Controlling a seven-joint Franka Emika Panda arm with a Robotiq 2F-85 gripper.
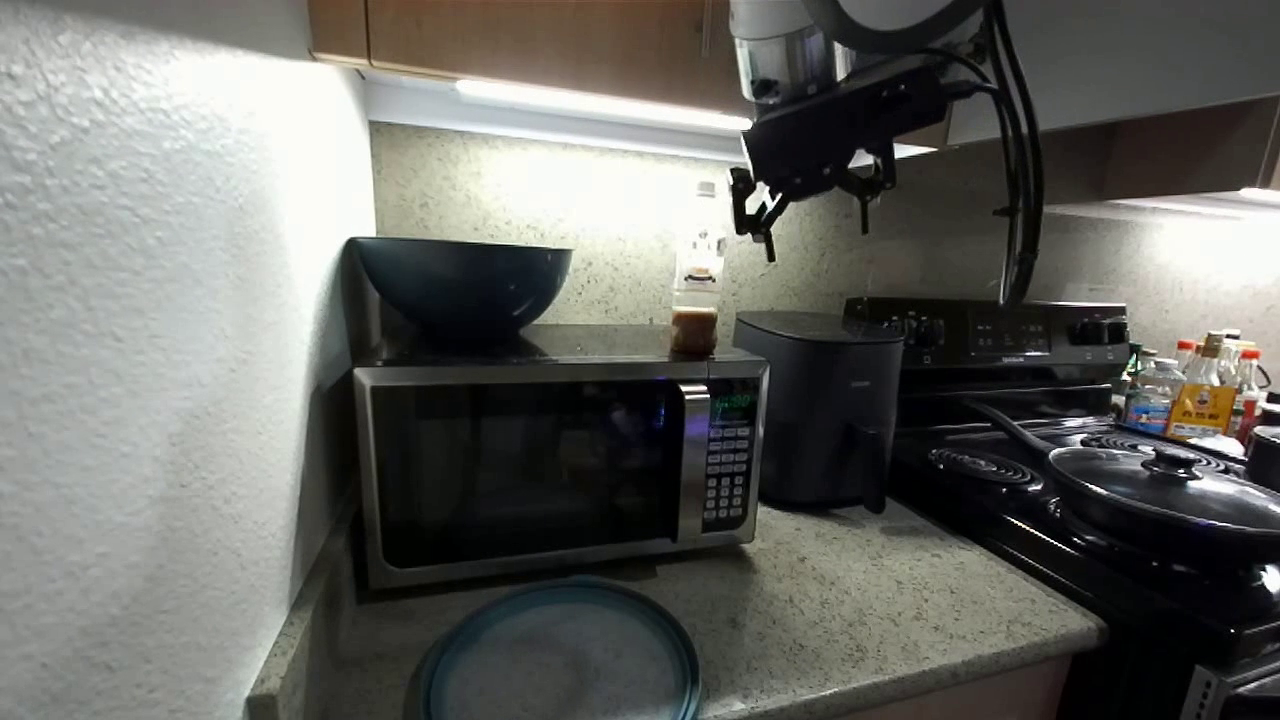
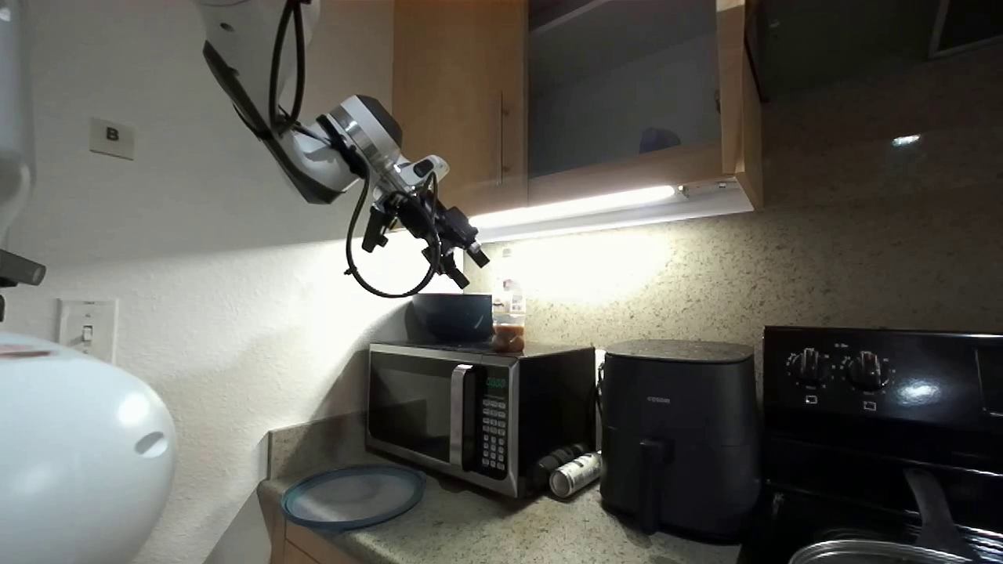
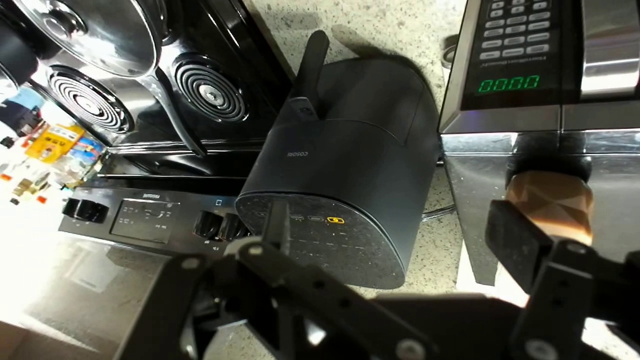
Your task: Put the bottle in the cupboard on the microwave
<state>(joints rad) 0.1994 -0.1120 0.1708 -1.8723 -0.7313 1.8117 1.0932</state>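
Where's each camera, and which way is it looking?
An exterior view: in front of the microwave, facing it; gripper and some arm show, upper right.
An exterior view: on the air fryer side, facing the microwave's corner and cupboard; arm and gripper show, upper left.
Wrist view: on the arm, looking down at the air fryer; open gripper across the bottom.
Both exterior views show the bottle on the microwave.

One jointed arm (image 2: 321, 160), glossy white shell (image 2: 247, 59) with dark trim (image 2: 315, 192) and silvery metal wrist collar (image 1: 805, 62), fitted with looping black cables (image 2: 392, 295) and a black gripper (image 3: 397, 232) of angular links (image 3: 320, 290), round metallic screw heads (image 3: 410, 348) and dark blocky fingertip pads (image 3: 517, 245).
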